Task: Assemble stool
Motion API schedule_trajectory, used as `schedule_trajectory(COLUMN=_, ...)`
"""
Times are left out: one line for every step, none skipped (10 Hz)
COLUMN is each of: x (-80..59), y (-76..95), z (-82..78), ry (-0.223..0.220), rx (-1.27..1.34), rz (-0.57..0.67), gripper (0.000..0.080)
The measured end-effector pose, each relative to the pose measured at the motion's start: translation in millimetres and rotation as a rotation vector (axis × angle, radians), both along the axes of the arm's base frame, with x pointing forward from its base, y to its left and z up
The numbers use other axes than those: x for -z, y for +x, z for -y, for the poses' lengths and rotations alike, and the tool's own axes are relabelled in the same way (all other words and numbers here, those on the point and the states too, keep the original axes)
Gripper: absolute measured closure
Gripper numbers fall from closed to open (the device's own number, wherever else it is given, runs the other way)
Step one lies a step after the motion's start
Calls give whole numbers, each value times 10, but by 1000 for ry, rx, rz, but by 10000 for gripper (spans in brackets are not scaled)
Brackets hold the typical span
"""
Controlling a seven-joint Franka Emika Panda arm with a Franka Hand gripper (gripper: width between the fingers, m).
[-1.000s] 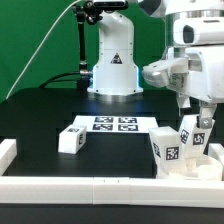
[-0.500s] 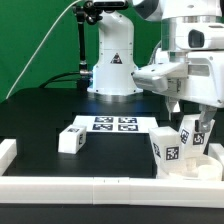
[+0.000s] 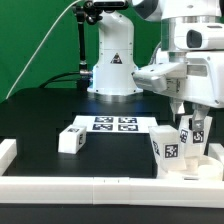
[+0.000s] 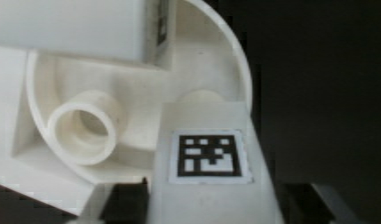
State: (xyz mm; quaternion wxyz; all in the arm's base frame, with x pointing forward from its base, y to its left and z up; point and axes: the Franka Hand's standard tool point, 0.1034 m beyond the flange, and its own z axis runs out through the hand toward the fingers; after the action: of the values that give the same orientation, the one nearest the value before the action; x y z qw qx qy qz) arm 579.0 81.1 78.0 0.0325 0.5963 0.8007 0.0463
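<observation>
The round white seat (image 3: 203, 163) lies at the exterior view's right, near the front wall. A tagged white leg (image 3: 167, 147) stands upright in it. My gripper (image 3: 196, 136) is over the seat, shut on a second upright tagged leg (image 3: 189, 133). In the wrist view this leg (image 4: 208, 130) sits between my two dark fingers (image 4: 126, 203), its foot on the seat (image 4: 36, 95) beside a round threaded socket (image 4: 80, 122). Part of another leg (image 4: 80, 30) shows beyond it. A third leg (image 3: 70, 138) lies loose on the black table at the exterior view's left.
The marker board (image 3: 113, 124) lies flat at the table's middle back. The arm's white base (image 3: 110, 65) stands behind it. A low white wall (image 3: 100, 186) runs along the front and a white block (image 3: 7, 150) sits at the left edge.
The wrist has turned and shifted a little toward the exterior view's left over the seat, with the leg still between the fingers. The loose leg has not moved.
</observation>
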Motion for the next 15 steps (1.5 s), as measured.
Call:
schedule_trajectory(x=2, y=29, z=13, ry=8, rx=98, rz=-20, gripper=464)
schedule_trajectory(x=4, y=35, z=21, ry=28, rx=255, rz=-45, gripper=464)
schedule_trajectory(x=7, y=20, z=34, ry=39, rx=381, rz=-83, gripper=464)
schedule_trajectory(x=5, y=21, z=50, ry=52, rx=469, rz=-117, gripper=464)
schedule_trajectory(x=7, y=47, z=73, ry=68, rx=513, rz=-108, gripper=462)
schedule_trajectory(x=6, y=48, z=59, ry=75, rx=607, rz=-111, gripper=462)
schedule_trajectory(x=6, y=47, z=53, ry=78, rx=649, rz=-113, gripper=462)
schedule_trajectory(x=6, y=47, z=49, ry=87, rx=743, rz=-119, gripper=462)
schedule_trajectory(x=9, y=44, z=47, ry=93, rx=812, rz=-123, gripper=462)
schedule_trajectory(x=19, y=40, z=36, ry=131, rx=933, rz=-101, gripper=462)
schedule_trajectory(x=22, y=15, z=22, ry=172, rx=1046, rz=-78, gripper=462)
schedule_trajectory(x=25, y=10, z=-5, ry=194, rx=1122, rz=-68, gripper=462)
schedule_trajectory(x=26, y=11, z=-52, ry=228, rx=1251, rz=-69, gripper=462)
schedule_trajectory(x=26, y=14, z=-87, ry=254, rx=1354, rz=-76, gripper=462)
schedule_trajectory(x=26, y=21, z=-101, ry=278, rx=1456, rz=-87, gripper=462)
